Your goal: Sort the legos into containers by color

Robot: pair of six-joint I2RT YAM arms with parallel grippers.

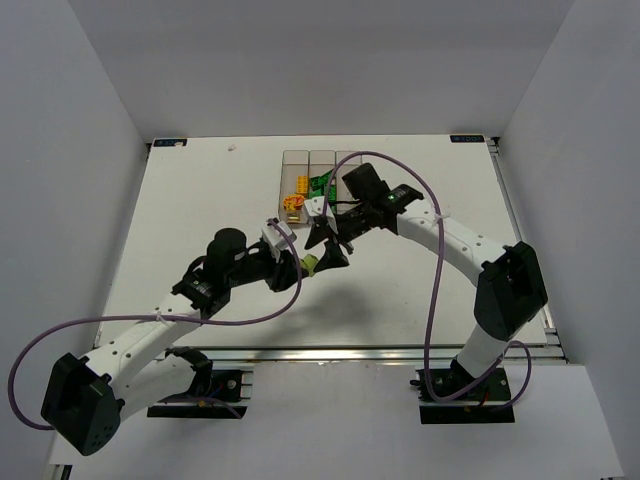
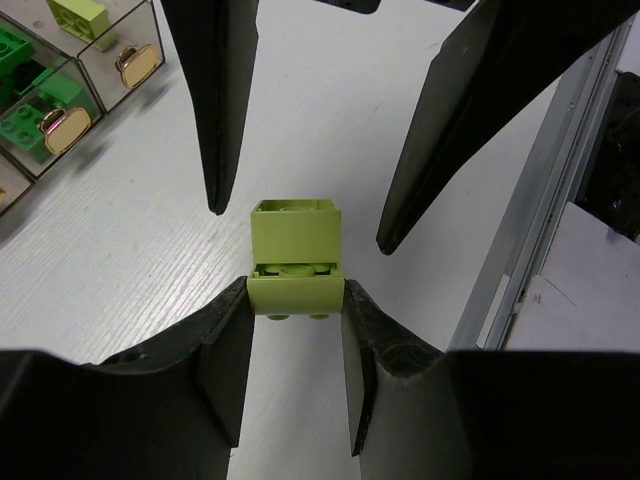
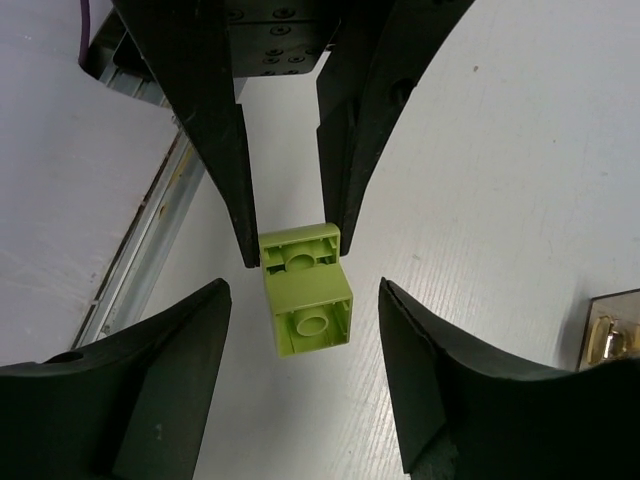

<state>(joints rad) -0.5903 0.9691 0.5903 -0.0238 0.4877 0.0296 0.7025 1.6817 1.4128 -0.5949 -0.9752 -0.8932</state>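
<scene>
Left gripper [image 2: 296,302] is clamped on a pale yellow-green lego [image 2: 296,238] near the table's [image 1: 200,200] middle. Right gripper [image 3: 303,295] gapes wide, its fingers flanking the lego's free end without touching. The bins [image 1: 297,158] lie at 12 o'clock from it, holding orange bricks [image 1: 292,205] and green bricks [image 1: 320,186]

A white table [image 1: 200,220] fills the middle — its surface shows a fine grain. Plain grey walls [image 1: 60,150] stand at 9, 12 and 3 o'clock. A metal rail [image 1: 330,353] runs along 6 o'clock.
</scene>
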